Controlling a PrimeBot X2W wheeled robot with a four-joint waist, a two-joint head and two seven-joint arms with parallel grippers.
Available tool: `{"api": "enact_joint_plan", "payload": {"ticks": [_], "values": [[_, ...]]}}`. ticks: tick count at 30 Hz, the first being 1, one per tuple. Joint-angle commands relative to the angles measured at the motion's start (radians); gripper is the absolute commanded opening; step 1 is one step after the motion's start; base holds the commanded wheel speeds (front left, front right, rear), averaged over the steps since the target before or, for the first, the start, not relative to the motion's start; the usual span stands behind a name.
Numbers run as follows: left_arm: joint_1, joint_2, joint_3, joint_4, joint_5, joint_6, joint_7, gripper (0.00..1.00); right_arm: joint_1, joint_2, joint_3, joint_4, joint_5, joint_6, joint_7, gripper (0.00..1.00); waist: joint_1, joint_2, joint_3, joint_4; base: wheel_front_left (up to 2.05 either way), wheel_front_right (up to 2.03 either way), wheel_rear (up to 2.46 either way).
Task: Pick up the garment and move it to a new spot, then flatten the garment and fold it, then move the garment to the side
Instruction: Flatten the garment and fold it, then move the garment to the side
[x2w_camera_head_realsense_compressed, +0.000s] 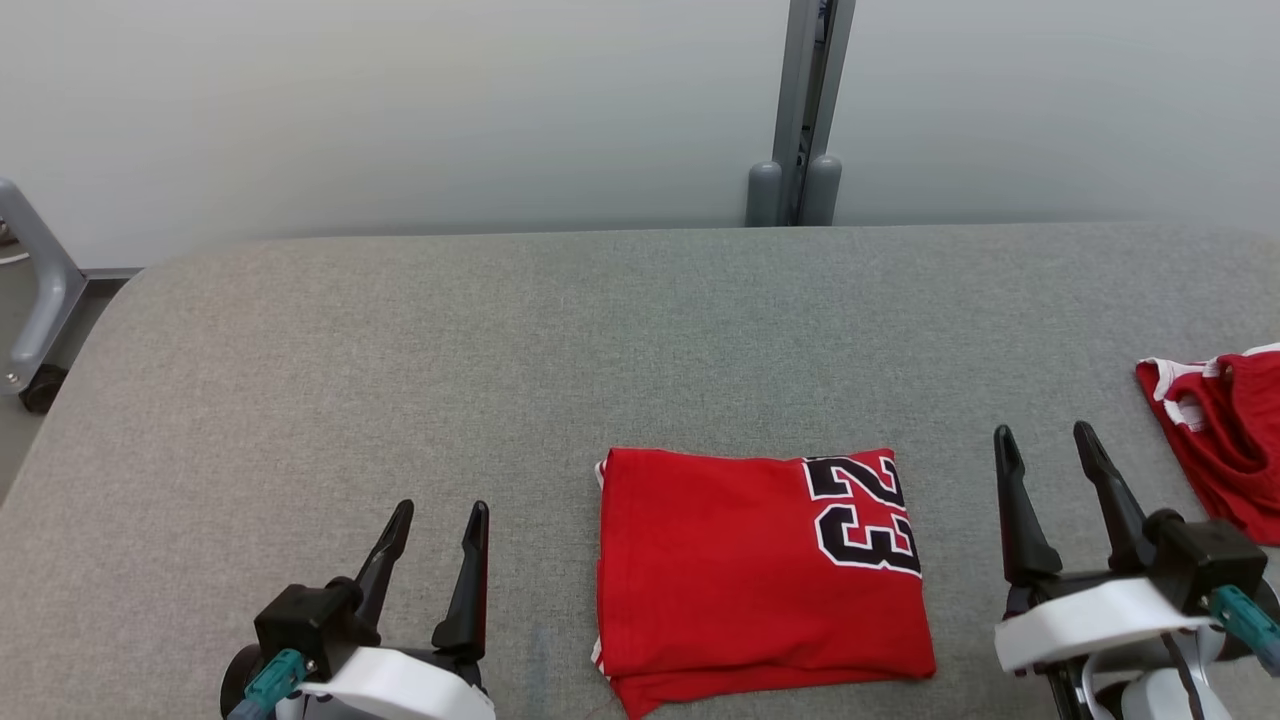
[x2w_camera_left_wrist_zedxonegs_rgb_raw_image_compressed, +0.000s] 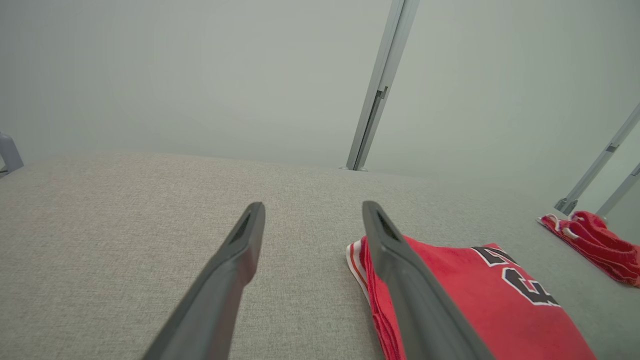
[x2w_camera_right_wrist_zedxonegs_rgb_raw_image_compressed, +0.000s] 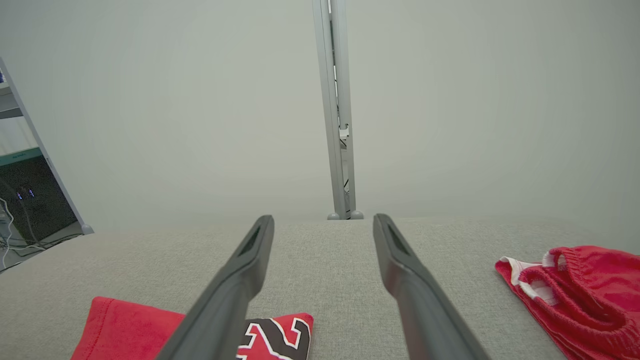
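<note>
Garment (x2w_camera_head_realsense_compressed: 760, 570) lies folded on the worktop (x2w_camera_head_realsense_compressed: 600, 330) between our left gripper (x2w_camera_head_realsense_compressed: 442, 508) and right gripper (x2w_camera_head_realsense_compressed: 1044, 432), both jaws apart.

Robotics lab or test room. Signs:
- wide grey woven-fabric-covered bench (x2w_camera_head_realsense_compressed: 400, 380)
- plain pale grey partition panels (x2w_camera_head_realsense_compressed: 400, 100) behind bench, joined by grey metal upright post (x2w_camera_head_realsense_compressed: 805, 90) on two rounded feet
- grey tubular metal frame (x2w_camera_head_realsense_compressed: 40, 270) on black caster wheel (x2w_camera_head_realsense_compressed: 40, 388) at bench's left end
- right wrist view: dark equipment cabinet (x2w_camera_right_wrist_zedxonegs_rgb_raw_image_compressed: 35, 205) with small lit indicators, loose cables (x2w_camera_right_wrist_zedxonegs_rgb_raw_image_compressed: 20, 240) at its base
- dark two-fingered, white-housed left end effector (x2w_camera_head_realsense_compressed: 441, 507) and matching right end effector (x2w_camera_head_realsense_compressed: 1044, 430) over bench
</note>
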Motion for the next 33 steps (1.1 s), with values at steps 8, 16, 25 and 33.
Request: {"api": "enact_joint_plan", "payload": {"ticks": [8, 16, 25, 33], "values": [[0.042, -0.011, 0.057, 0.024, 0.045, -0.002, -0.005, 1.00, 0.093, 0.002, -0.024, -0.052, 0.042, 0.001, 0.009, 1.00, 0.0000, 0.0000, -0.029, 0.000, 0.00, 0.00, 0.00], [0.060, -0.021, 0.099, 0.047, 0.062, -0.020, -0.005, 1.00, 0.106, 0.002, -0.015, -0.046, 0.060, 0.001, 0.014, 1.00, 0.0000, 0.0000, -0.037, 0.003, 0.00, 0.00, 0.00], [0.059, -0.038, 0.133, 0.072, 0.082, -0.038, -0.005, 1.00, 0.090, 0.002, -0.011, -0.039, 0.044, 0.001, 0.029, 1.00, 0.0000, 0.0000, -0.034, 0.005, 0.00, 0.00, 0.00], [0.058, -0.047, 0.146, 0.081, 0.094, -0.051, -0.005, 1.00, 0.086, 0.002, -0.013, -0.040, 0.044, 0.001, 0.033, 1.00, 0.0000, 0.0000, -0.033, 0.004, 0.00, 0.00, 0.00]]}}
